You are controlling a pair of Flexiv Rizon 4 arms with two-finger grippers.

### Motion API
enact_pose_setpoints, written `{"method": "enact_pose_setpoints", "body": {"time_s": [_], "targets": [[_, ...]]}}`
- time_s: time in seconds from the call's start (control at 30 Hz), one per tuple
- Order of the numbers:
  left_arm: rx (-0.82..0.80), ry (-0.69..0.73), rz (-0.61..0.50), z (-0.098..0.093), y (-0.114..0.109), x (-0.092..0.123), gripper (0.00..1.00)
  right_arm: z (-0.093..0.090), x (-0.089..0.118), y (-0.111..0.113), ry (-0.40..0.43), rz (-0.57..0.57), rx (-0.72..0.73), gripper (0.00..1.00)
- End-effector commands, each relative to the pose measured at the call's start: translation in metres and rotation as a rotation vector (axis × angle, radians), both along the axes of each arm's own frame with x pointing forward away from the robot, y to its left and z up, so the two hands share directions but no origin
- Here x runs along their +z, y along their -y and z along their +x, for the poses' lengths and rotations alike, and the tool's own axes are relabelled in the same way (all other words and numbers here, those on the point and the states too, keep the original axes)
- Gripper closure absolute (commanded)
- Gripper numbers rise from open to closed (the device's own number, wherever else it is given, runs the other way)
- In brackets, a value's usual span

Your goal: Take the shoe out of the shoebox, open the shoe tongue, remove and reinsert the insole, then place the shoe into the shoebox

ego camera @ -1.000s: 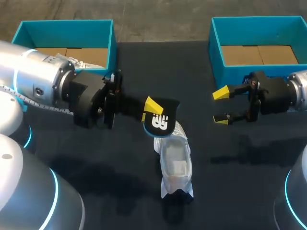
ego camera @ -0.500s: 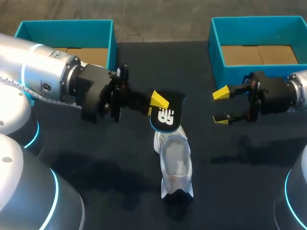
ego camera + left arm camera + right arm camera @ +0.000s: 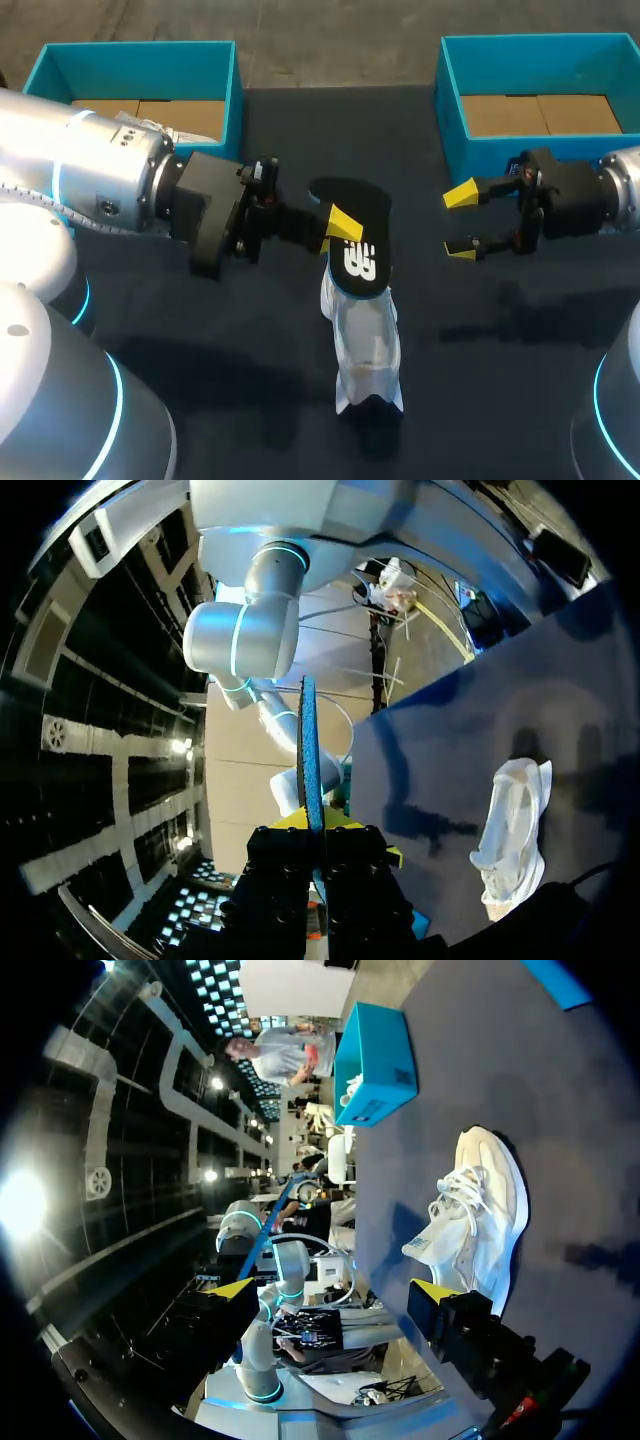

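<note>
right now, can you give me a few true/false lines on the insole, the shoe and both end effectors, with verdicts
1. The left end effector is shut on the black insole. True.

2. The right end effector grips the white shoe. False: it is open, holds nothing and is well apart from the shoe.

3. The right end effector hovers just in front of a teal shoebox. True.

4. The shoe is inside that shoebox. False: it lies out on the dark table, with the held insole at its far end.
</note>
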State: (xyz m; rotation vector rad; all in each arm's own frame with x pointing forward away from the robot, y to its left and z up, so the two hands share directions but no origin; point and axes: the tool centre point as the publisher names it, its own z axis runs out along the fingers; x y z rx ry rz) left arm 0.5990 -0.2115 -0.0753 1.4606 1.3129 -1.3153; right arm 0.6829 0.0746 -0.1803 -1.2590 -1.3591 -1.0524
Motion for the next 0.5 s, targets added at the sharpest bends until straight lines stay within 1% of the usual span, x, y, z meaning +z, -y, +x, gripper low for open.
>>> {"method": "enact_pose_setpoints", "body": {"time_s": [0.03,0.23,0.5], "targets": [[0.030,0.026,-0.023,-0.0086,-0.0005,-0.0057,1.00,-0.0001,-0.0008,-0.0013,0.001,0.001,-0.002,0.00],[0.030,0.081,-0.016,-0.0075,0.0030,-0.0125,1.00,-0.0001,-0.0008,-0.0013,0.001,0.001,-0.002,0.00],[0.033,0.162,-0.019,-0.0019,0.0072,-0.0131,1.00,-0.0001,-0.0008,-0.0013,0.001,0.001,-0.002,0.00]]}}
